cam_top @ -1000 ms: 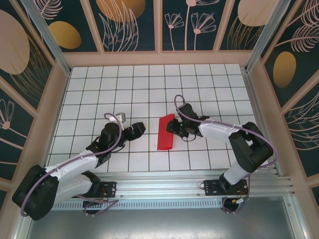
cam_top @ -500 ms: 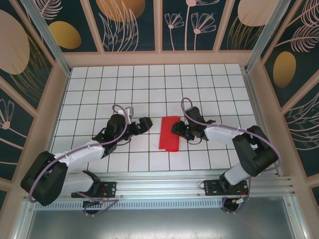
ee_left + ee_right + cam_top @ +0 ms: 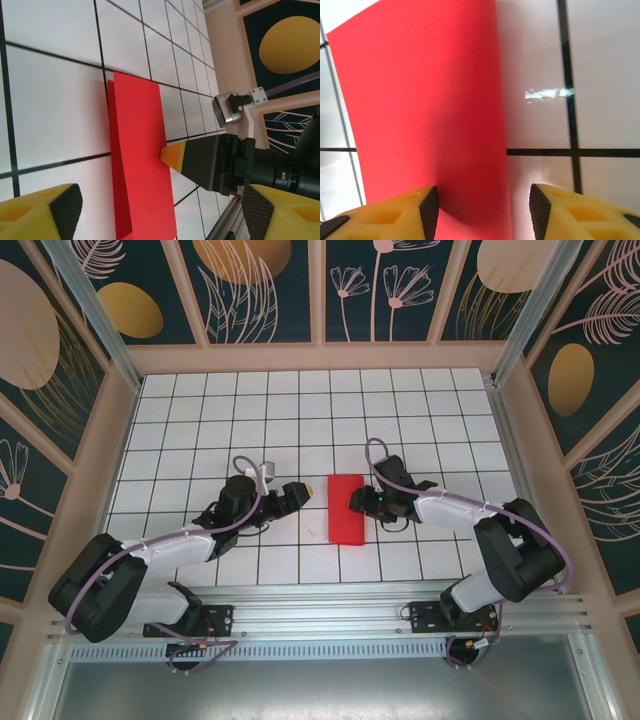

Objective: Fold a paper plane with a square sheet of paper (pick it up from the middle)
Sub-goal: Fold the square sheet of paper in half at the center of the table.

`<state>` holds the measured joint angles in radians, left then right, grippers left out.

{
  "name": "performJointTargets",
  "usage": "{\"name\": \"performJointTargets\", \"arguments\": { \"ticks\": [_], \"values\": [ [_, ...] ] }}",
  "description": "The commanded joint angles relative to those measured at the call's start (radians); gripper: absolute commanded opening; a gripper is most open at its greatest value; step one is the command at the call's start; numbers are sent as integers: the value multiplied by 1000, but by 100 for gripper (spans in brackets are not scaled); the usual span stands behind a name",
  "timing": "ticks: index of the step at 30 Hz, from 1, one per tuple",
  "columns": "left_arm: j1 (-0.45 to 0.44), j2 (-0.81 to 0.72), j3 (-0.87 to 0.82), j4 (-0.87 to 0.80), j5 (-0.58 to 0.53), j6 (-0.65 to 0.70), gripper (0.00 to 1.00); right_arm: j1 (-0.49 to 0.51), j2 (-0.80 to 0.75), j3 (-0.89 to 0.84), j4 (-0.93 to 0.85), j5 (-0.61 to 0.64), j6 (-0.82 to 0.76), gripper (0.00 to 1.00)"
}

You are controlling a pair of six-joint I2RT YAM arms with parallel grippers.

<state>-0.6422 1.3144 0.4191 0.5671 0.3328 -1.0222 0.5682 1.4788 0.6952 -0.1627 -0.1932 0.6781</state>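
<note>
The right tool [image 3: 357, 502] is seen with its jaws partly apart and nothing clamped between them. In the right wrist view one yellow finger [image 3: 395, 212] is set over the red sheet of paper [image 3: 420, 100] and the other over bare white tile, so that the sheet's long edge runs between them. In the left wrist view, one of its fingertips [image 3: 172, 154] is seen touching the top of the sheet near that edge. The left tool [image 3: 303, 492] is held wide and empty, low over the bench [image 3: 200, 410], just left of the sheet and apart from it. The sheet is laid flat near the middle of the gridded bench, between the two tools. It is folded into a narrow rectangle, with a lower layer showing past one long edge.
</note>
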Motion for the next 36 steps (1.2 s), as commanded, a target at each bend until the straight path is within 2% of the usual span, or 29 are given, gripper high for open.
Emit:
{"name": "performJointTargets", "arguments": {
  "ticks": [1,6,14,29,36],
  "values": [
    [-32,54,40,36,-2,-6,78,-12,-9,8,-75,68,-26,53],
    [-78,146,89,61,-38,-26,67,-16,21,29,-105,109,-7,53],
    [-106,237,121,109,-47,-56,62,-16,18,30,-86,108,18,53],
    [-107,258,121,120,-55,-59,62,3,62,44,-76,147,104,54],
    [-108,263,121,124,-48,-57,62,34,56,59,-90,149,52,54]
  ]
}}
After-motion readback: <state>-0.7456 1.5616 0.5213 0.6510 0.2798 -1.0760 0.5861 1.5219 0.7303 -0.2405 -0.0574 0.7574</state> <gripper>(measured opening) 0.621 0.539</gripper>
